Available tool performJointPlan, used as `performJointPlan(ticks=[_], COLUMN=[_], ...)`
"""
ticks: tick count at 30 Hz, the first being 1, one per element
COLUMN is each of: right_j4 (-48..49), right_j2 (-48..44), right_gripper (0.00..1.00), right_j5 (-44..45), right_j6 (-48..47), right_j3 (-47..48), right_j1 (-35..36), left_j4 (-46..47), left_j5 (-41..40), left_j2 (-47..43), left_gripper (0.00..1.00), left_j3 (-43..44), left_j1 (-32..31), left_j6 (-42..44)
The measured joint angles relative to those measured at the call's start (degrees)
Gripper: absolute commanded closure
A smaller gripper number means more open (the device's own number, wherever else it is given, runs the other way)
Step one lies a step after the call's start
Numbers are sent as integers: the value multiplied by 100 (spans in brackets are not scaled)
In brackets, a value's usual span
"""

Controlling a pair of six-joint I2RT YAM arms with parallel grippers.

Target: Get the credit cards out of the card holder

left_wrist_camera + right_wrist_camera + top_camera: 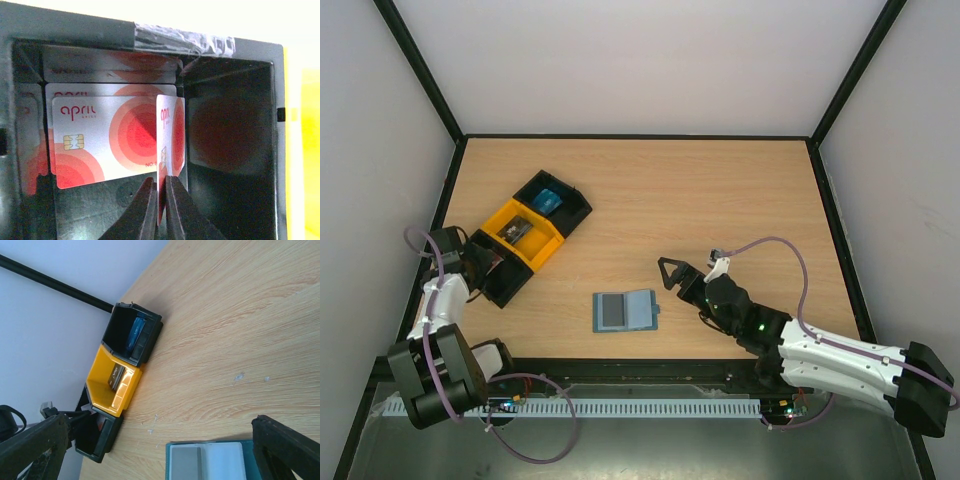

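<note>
In the near black tray (230,150), the left gripper (160,184) is pinched narrow on a white credit card (171,132), which stands upright and edge-on between its fingers. The card bears red concentric circles. A second white card (105,142) of the same pattern, with a gold chip and the word "april", lies just behind it against the tray's inner face. The card holder (625,311) lies open and flat on the tabletop (720,190), well apart from the trays. It is blue-grey, its left half darker grey and its right half paler. The right gripper (685,285) hangs just beside it, jaws spread wide and holding nothing. The tabletop is pale wood grain, enclosed by white walls (640,60) with black frame edges.
</note>
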Motion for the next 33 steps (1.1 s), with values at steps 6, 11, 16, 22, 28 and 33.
performJointPlan(ticks=[6,11,16,22,28,33], right_j4=[-2,-2,-4,-4,-11,-76], right_j2=[68,70,70,72,107,136], right_gripper=[2,2,2,2,2,2], right_j5=[46,9,0,7,2,-2], right_j6=[-20,-11,2,0,-4,-15], right_j3=[0,0,0,0,0,2], right_j1=[2,0,0,0,0,0], left_j4=[13,7,-13,-50,-79,-208], left_j5=[-170,-254,-446,-573,-708,-761], left_j2=[-4,-17,-44,28,37,31], left_gripper=[97,93,92,86,78,74], left_j3=[0,0,2,107,168,293], left_j1=[0,-2,0,0,0,0], left_j6=[-2,-2,0,7,-20,-61])
